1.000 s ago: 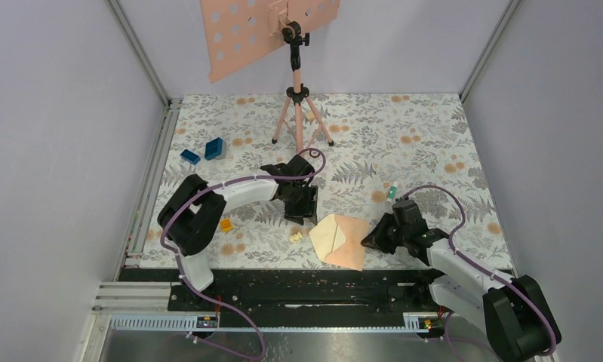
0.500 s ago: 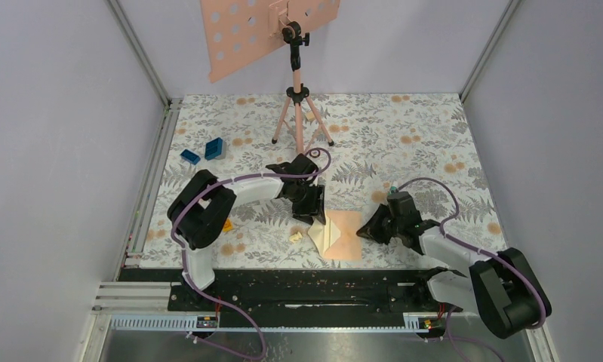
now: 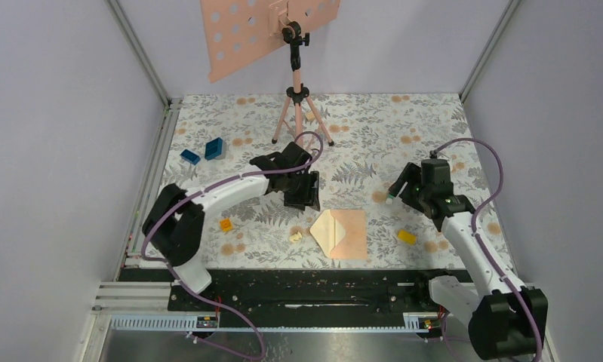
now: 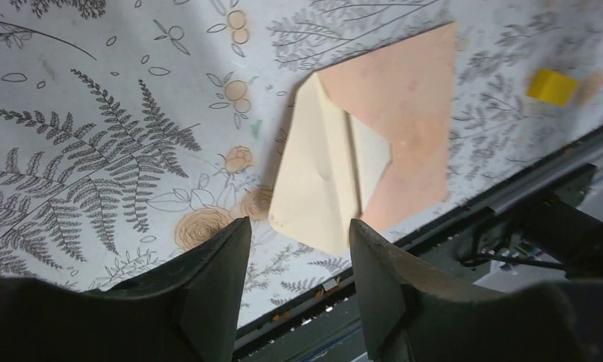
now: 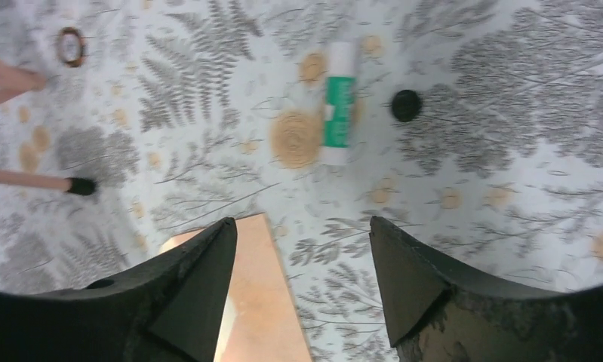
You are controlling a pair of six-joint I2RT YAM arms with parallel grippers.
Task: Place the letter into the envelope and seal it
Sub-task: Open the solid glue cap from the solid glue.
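Observation:
The peach envelope [image 3: 347, 232] lies flat on the floral mat near the front edge, free of both grippers. A cream folded part [image 4: 321, 177] spreads from its left side over the peach face [image 4: 415, 113]. I cannot tell whether that cream paper is the letter or the flap's inside; no speckled face shows. My left gripper [image 3: 304, 197] hovers open just behind the envelope's left corner, jaws [image 4: 298, 224] empty. My right gripper [image 3: 398, 193] is raised to the right of the envelope, open and empty [image 5: 302, 222], with the envelope's edge [image 5: 260, 302] below it.
A green-and-white glue stick [image 5: 337, 113] lies beside a black cap [image 5: 406, 105]. A yellow block [image 3: 407, 236] sits right of the envelope, an orange block [image 3: 226, 224] and a cream scrap [image 3: 296, 237] left. Blue blocks [image 3: 213, 148] and a tripod [image 3: 298, 113] with a pink perforated plate [image 3: 245, 34] stand behind.
My right gripper opened, let go of the envelope's right edge and drew back up to the right. The left gripper backed away from the envelope, which now lies flat.

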